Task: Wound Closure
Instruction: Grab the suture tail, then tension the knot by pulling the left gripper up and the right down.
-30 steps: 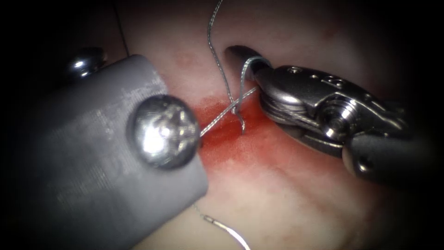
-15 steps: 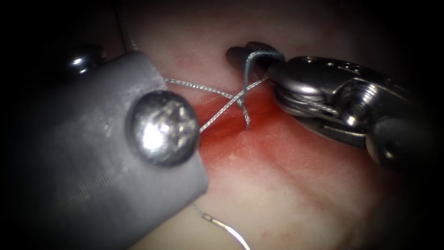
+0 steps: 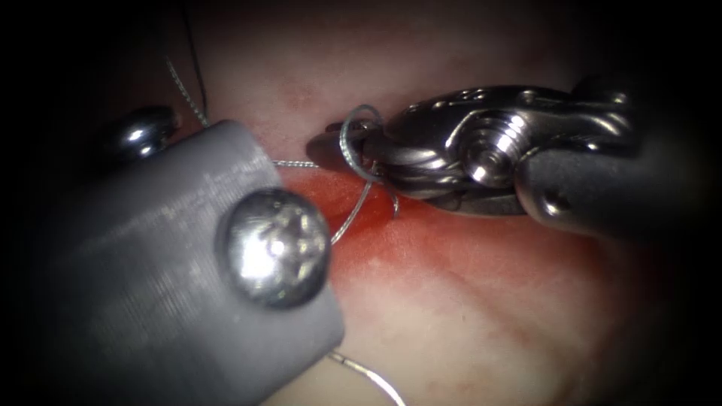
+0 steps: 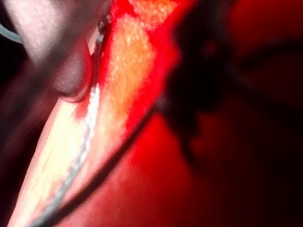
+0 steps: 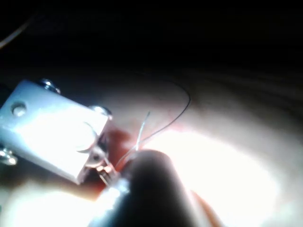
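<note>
Thread (image 3: 353,146) is looped around the right tool (image 3: 353,139) above the cut (image 3: 361,210) — evidently for knotting; its jaws' state cannot be told — needle (image 3: 368,376) lies free below.

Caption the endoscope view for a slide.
Thread looped around the right tool over the tissue; needle lying free.

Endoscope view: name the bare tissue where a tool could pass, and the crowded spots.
Bare tissue lies below the right tool, right of the needle. Another bare strip lies above that tool. It is crowded at the red fluid, where thread loops at the right tool's tip beside the grey block.
</note>
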Controlling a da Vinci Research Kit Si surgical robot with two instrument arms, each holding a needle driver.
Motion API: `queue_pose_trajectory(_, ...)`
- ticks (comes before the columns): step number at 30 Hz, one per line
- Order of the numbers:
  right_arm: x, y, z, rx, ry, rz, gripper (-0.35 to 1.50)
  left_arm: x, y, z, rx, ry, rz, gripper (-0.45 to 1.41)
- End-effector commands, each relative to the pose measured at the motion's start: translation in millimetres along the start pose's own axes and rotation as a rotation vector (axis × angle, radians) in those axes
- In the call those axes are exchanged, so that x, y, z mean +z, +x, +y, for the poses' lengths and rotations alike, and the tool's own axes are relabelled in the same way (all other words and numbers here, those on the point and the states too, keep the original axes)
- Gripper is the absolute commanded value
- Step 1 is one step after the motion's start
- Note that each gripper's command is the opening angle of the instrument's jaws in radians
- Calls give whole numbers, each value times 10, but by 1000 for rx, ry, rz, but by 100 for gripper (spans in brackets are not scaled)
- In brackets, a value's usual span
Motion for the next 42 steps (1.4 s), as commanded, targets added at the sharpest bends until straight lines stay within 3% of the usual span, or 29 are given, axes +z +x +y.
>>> queue_pose_trajectory(1,8,12,-9,-39,12,5,27,-3,-7,8,-9,2,-5,-45)
queue_pose_trajectory(7,16,15,-15,-142,111,-17,27,0,-15,-3,-49,43,-14,-45)
queue_pose_trajectory(11,20,18,-17,-205,146,-30,69,2,-15,-5,-46,53,-15,-45)
queue_pose_trajectory(15,22,18,-20,-268,179,-77,57,2,-14,-5,-48,66,-15,-45)
queue_pose_trajectory(19,29,17,-24,-347,141,-168,62,2,-14,-5,-47,77,-16,-45)
queue_pose_trajectory(21,32,16,-25,-369,133,-204,57,2,-14,-5,-49,80,-17,-45)
queue_pose_trajectory(22,34,15,-26,-387,131,-218,42,2,-14,-5,-52,79,-16,-45)
queue_pose_trajectory(24,34,15,-26,-428,131,-230,-25,2,-14,-5,-49,81,-16,-45)
queue_pose_trajectory(25,34,16,-27,-503,84,-240,-35,2,-14,-5,-46,80,-16,-45)
queue_pose_trajectory(28,32,20,-28,-532,27,-246,-35,1,-13,-5,-50,81,-15,-45)
queue_pose_trajectory(36,-4,50,-23,-478,69,-199,-35,-5,-4,3,-50,60,-7,-45)
queue_pose_trajectory(39,-22,56,-17,-473,64,-205,-35,-11,3,17,-73,9,4,-45)
queue_pose_trajectory(42,-34,52,-8,-461,53,-205,-35,-20,13,40,-179,-58,18,-45)
